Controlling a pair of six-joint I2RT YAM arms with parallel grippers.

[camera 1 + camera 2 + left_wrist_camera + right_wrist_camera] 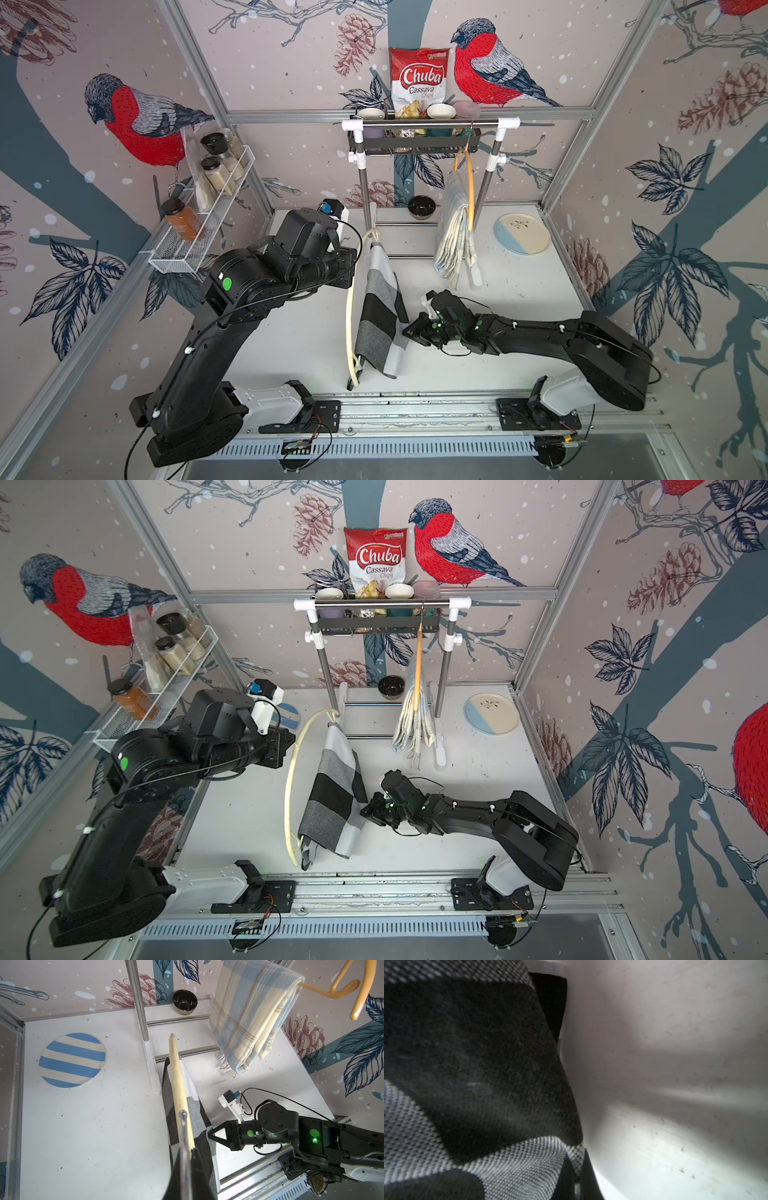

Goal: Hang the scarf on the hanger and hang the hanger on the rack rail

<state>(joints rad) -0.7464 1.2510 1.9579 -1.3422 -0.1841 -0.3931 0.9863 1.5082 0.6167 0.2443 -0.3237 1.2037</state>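
A black, grey and white striped scarf (380,307) (332,787) (199,1118) hangs over the lower bar of a cream hanger (349,316) (287,796) (176,1076), which is held tilted above the white table. My left gripper (352,266) (291,742) (187,1167) is shut on the hanger at its neck, beside the metal hook (182,1118). My right gripper (405,332) (363,810) (576,1178) comes in from the right and is shut on the scarf's side edge. In the right wrist view the scarf (467,1053) fills about the left half of the frame.
A clothes rack (428,122) stands at the back; an orange hanger with a blue plaid scarf (453,232) hangs from its rail. A black bowl (421,206) and a plate (522,232) lie near the rack, a striped plate (71,1059) at the left. A spice shelf (199,216) lines the left wall.
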